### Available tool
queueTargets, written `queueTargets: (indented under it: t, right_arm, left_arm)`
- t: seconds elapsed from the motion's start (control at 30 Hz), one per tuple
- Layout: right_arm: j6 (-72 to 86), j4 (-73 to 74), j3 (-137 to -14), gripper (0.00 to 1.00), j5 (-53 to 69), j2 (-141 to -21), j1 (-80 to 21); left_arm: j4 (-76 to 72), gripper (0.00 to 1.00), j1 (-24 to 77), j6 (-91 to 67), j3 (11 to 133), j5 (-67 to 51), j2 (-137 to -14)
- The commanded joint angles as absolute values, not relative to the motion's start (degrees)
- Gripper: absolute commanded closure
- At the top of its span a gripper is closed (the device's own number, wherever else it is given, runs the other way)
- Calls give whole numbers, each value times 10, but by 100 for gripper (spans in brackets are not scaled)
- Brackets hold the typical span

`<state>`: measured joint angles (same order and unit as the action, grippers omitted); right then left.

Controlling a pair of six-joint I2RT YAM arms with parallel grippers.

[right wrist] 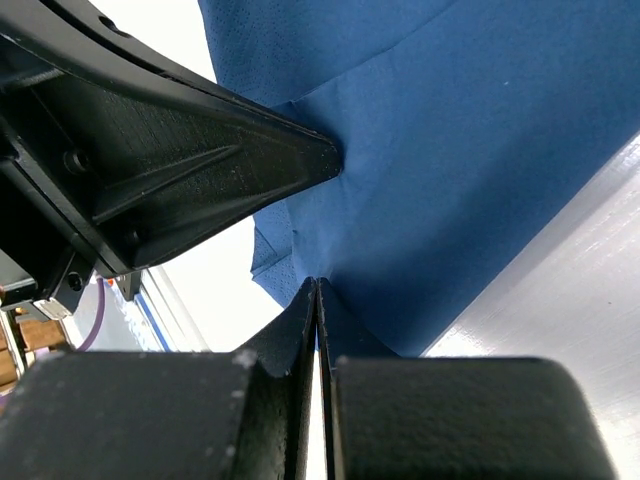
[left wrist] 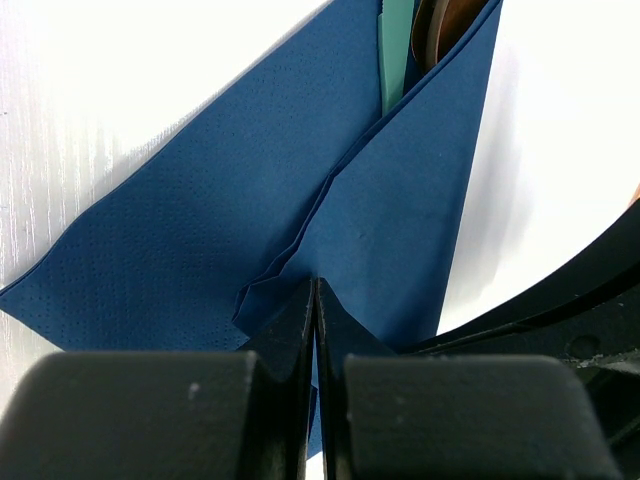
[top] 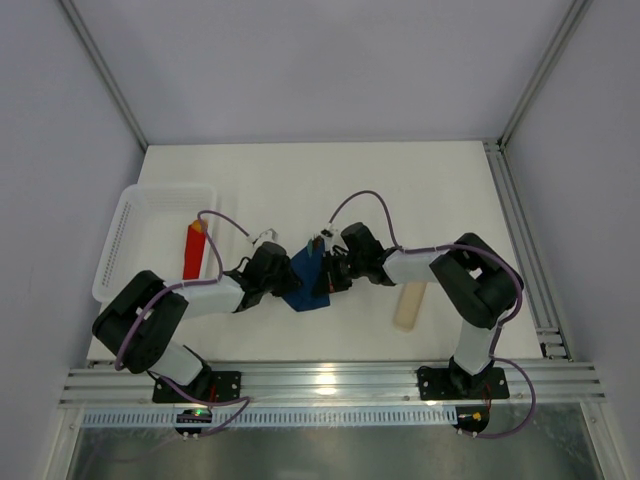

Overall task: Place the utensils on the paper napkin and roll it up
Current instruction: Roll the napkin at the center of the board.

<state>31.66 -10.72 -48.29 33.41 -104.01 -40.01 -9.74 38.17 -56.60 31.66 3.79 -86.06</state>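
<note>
Blue napkin (top: 306, 284) at the near middle of the table (top: 420, 190), pinched from both sides: left gripper (left wrist: 315, 295) nips a fold, right gripper (right wrist: 316, 292) its right edge. Copper cutlery (left wrist: 440, 35) peeks from inside the fold.

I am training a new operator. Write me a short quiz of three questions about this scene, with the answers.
1. True or false: the red block lies inside the white basket.
2. In the top view, the beige bar lies: A) left of the paper napkin; B) right of it; C) in the basket.
3. Fill in: the left tool and the right tool both pinch the paper napkin, so each tool is ____.
Key: 1 true; 2 B; 3 shut.
</note>
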Motion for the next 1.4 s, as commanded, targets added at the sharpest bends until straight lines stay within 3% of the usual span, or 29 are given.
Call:
queueTargets:
  t: [0.0, 0.33, 0.77, 0.97, 1.37]
  right_arm:
    - [314, -128, -498, 96, 334, -1015, -399]
    - [339, -152, -500, 97, 368, -995, -314]
    - [421, -296, -480, 97, 425, -1087, -294]
    - [432, -338, -431, 96, 436, -1074, -295]
    - [426, -323, -461, 96, 425, -1117, -291]
  left_arm:
    - [-82, 100, 383, -557, 305, 41, -855]
    - [-87, 100, 383, -555, 304, 31, -856]
    - [-90, 100, 383, -548, 302, 25, -853]
    - [-89, 100, 383, -544, 306, 20, -852]
    - [-93, 100, 383, -544, 307, 14, -853]
